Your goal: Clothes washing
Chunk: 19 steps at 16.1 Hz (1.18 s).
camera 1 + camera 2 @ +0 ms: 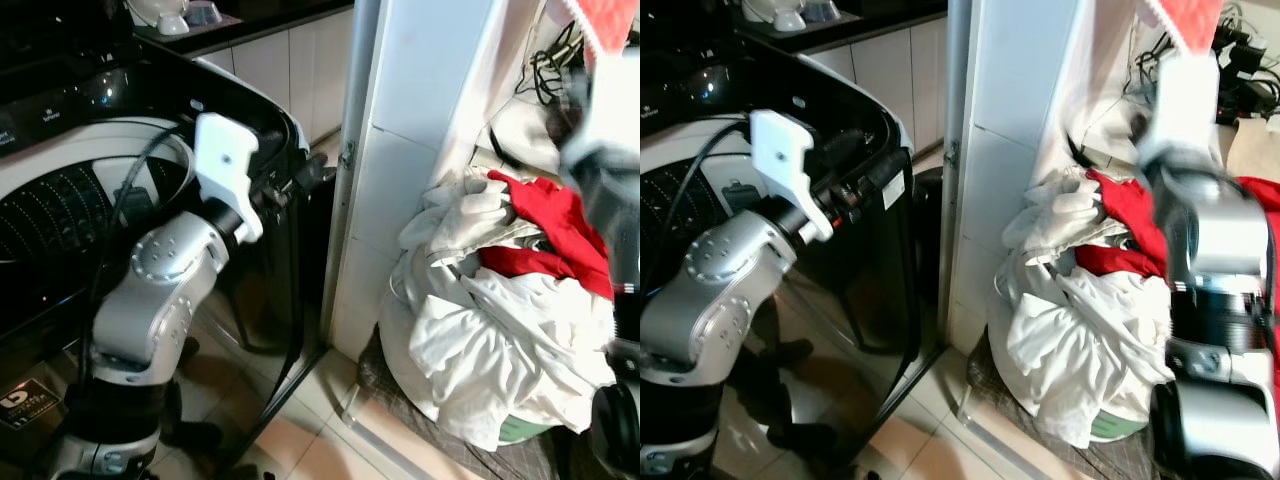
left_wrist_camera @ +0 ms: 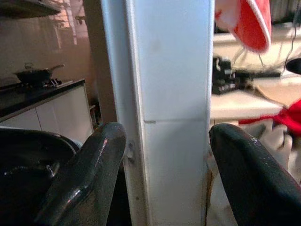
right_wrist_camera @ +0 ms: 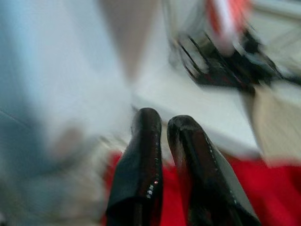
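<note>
Lifting blurred above the laundry pile [image 1: 500, 330], the right gripper [image 3: 162, 141], nearly closed and empty-looking, may snag a red garment [image 1: 555, 235], while the left gripper [image 2: 164, 155] waits wide open.

The left hand [image 2: 167, 174] is held out forward with fingers spread apart, while the raised right hand [image 3: 162, 141] has its fingers nearly together.

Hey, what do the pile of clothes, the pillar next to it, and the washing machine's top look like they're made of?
The pile of clothes, white with a red garment, looks like soft woven fabric: it creases and slumps. The pillar seems to be glazed white tile, given its sheen and grout lines. The washing machine's top looks like glossy black plastic or glass; reflections show, but which one is unclear.
</note>
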{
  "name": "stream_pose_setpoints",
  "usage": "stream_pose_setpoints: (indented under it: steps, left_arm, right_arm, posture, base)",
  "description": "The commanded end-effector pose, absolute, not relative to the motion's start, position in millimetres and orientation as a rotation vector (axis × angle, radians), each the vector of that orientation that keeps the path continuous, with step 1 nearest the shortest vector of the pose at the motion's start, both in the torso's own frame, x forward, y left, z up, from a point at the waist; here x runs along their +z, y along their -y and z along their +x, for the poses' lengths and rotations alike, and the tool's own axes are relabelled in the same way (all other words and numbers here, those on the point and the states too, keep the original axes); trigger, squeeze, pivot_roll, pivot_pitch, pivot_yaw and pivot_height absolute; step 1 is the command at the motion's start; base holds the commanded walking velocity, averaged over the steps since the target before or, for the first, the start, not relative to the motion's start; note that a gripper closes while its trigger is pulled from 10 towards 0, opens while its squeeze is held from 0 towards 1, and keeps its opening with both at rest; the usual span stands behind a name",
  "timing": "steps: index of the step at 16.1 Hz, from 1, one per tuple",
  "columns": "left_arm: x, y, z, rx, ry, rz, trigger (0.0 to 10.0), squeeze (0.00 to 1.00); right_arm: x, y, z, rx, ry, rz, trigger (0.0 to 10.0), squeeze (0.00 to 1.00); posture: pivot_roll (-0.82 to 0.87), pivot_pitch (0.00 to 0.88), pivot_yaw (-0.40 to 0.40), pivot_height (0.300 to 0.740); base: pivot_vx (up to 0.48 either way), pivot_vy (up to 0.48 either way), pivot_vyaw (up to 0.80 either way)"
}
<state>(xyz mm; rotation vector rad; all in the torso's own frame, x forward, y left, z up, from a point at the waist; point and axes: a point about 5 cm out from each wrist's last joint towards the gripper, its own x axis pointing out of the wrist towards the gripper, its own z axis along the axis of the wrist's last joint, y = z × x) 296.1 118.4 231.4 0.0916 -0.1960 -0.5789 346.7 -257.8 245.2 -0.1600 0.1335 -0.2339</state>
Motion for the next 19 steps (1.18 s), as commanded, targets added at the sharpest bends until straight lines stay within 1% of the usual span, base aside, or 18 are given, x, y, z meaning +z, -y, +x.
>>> stream_pose_setpoints:
  steps: [1,4,5,9,10,11,12,13,15,16,19]
  left_arm:
    - [230,-114,295,-0.584,0.198,0.1,10.0,0.0]
    - [229,-116,297,-0.57,0.195,0.082,10.0,0.0]
    - [229,-116,298,-0.57,0.194,0.086,10.0,0.0]
    - [231,-118,297,-0.6,0.199,0.098,10.0,0.0]
    - [230,-117,293,-0.631,0.198,0.096,10.0,0.0]
    - [228,-113,284,-0.716,0.192,0.1,10.0,0.0]
    - [224,-105,268,-0.863,0.165,0.105,10.0,0.0]
    - [222,-99,255,-0.965,0.15,0.098,10.0,0.0]
    - [223,-98,249,-0.994,0.157,0.104,10.0,0.0]
    - [221,-100,249,-0.985,0.151,0.113,10.0,0.0]
    - [220,-102,249,-0.965,0.146,0.117,10.0,0.0]
  right_arm:
    - [240,264,343,-0.286,-0.141,-0.156,10.0,1.0]
    - [237,263,337,-0.282,-0.14,-0.165,10.0,1.0]
    - [238,266,336,-0.287,-0.135,-0.168,10.0,1.0]
    - [242,288,333,-0.316,-0.154,-0.191,10.0,1.0]
    - [241,290,332,-0.307,-0.171,-0.201,10.0,1.0]
    - [237,292,331,-0.28,-0.208,-0.219,10.0,1.0]
    - [231,294,328,-0.251,-0.257,-0.213,10.0,1.0]
    - [222,300,326,-0.251,-0.311,-0.195,10.0,1.0]
    - [213,302,324,-0.248,-0.36,-0.209,10.0,1.0]
    - [210,305,323,-0.285,-0.37,-0.227,10.0,1.0]
    - [213,315,325,-0.374,-0.316,-0.247,10.0,1.0]
  posture:
    - [-0.04,0.0,-0.034,0.74]
    - [-0.07,0.0,0.002,0.74]
    - [-0.07,0.001,0.003,0.74]
    - [-0.06,0.007,-0.01,0.74]
    - [-0.06,0.0,-0.004,0.74]
    - [-0.05,0.002,-0.002,0.74]
    - [-0.04,0.004,-0.003,0.74]
    - [-0.02,0.001,-0.006,0.74]
    - [-0.02,0.004,-0.007,0.74]
    - [-0.01,0.003,-0.012,0.74]
    - [-0.01,0.003,-0.015,0.74]
  base:
    - [0.0,0.0,0.0]
    - [0.0,0.0,0.0]
    - [0.0,0.0,0.0]
    - [0.0,0.0,0.0]
    - [0.0,0.0,0.0]
    - [0.0,0.0,0.0]
    - [0.0,0.0,0.0]
    - [0.0,0.0,0.0]
    - [0.0,0.0,0.0]
    - [0.0,0.0,0.0]
    - [0.0,0.0,0.0]
